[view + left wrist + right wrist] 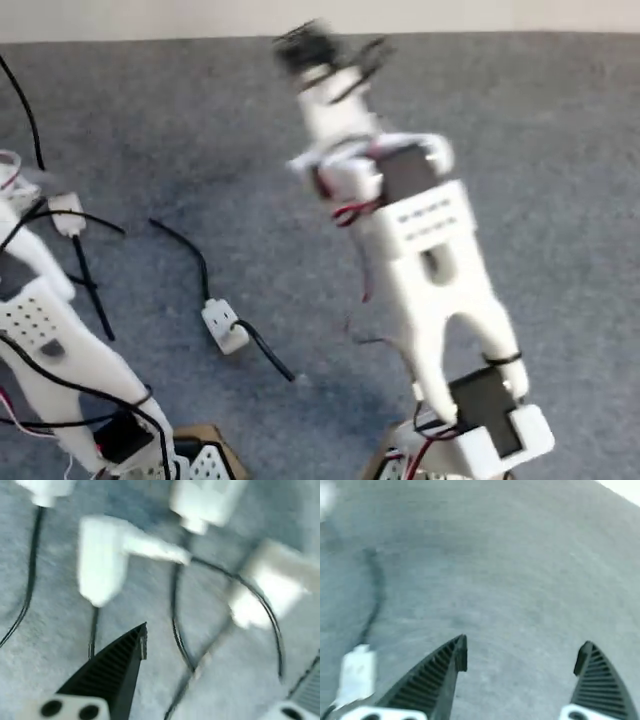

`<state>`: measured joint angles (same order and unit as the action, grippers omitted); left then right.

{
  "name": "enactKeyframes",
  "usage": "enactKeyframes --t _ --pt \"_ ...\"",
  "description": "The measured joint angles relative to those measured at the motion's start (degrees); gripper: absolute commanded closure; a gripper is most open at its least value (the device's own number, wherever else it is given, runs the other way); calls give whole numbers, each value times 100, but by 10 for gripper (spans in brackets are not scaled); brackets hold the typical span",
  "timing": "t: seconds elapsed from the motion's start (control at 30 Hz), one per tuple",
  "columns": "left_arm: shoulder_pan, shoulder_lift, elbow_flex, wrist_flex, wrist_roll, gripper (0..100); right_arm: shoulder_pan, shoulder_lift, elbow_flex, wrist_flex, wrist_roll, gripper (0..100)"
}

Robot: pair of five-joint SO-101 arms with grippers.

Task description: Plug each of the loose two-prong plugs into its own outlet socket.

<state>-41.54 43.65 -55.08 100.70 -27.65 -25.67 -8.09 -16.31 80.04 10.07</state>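
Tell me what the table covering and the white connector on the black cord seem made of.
Table covering: grey felt or low carpet, matte, faintly fuzzy. White connector: probably moulded plastic, smooth, hard-edged. Black cord: likely rubbery insulation, bending loosely.

Overhead view plus two wrist close-ups

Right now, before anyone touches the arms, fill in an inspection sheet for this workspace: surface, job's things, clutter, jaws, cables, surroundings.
Surface: grey carpet-like mat, nothing spilled on it.
Job's things: one white piece lies loose mid-mat. Several more white pieces lie below the left wrist camera, too blurred to tell plug from socket.
Clutter: nothing seen.
Jaws: on the right arm, jaws apart over bare mat, nothing between. On the left arm, jaws apart above the white pieces, holding nothing.
Cables: thin black leads trail from the white pieces across the mat.
Surroundings: pale strip beyond the mat's far edge.
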Motion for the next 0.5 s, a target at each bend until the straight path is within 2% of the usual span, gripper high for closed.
enactKeyframes --t 0.13,0.3,0.4,0.5 --pt "721 -1582 2066 0 -1275 526 589 -510 466 -132 -70 708" --pt "1547 -3385 4527 0 -2778 554 1055 -1802 2303 -1257 53 805" --pt "2004 -4141 5521 0 -2901 580 1125 -2629 4053 -2171 308 808" --pt "2497 -4492 6224 0 -2295 572 1310 -3323 5960 -2945 519 808"
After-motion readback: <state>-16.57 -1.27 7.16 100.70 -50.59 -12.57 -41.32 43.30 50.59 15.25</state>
